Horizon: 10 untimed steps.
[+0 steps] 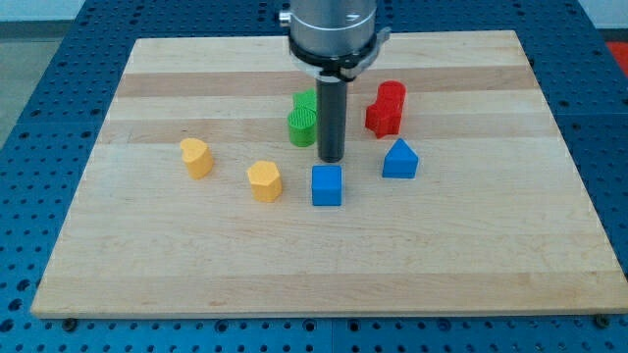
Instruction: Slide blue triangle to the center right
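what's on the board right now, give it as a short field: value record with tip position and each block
surface: wooden board
tip: my tip rests on the board, just above the blue cube and right of the green block
target: blue triangle, right of the tip, apart from it
blue cube: near centre
green block: partly behind the rod
red block: above the blue triangle
yellow blocks: yellow block at left; yellow block nearer centre
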Each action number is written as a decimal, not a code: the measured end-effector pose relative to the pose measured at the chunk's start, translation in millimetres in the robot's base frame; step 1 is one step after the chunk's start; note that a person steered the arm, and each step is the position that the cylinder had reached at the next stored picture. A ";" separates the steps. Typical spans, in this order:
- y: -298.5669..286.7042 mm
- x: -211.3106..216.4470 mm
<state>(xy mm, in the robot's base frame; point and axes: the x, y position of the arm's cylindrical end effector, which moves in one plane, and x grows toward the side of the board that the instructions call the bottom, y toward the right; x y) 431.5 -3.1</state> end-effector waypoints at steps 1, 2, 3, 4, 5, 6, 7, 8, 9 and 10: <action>-11.5 0.0; -18.3 0.0; -24.3 0.0; -28.5 0.0; -32.5 0.0; -33.8 0.1; -33.0 21.9; 0.6 20.3; 12.6 41.6; 36.2 43.8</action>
<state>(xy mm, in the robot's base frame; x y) 475.3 33.1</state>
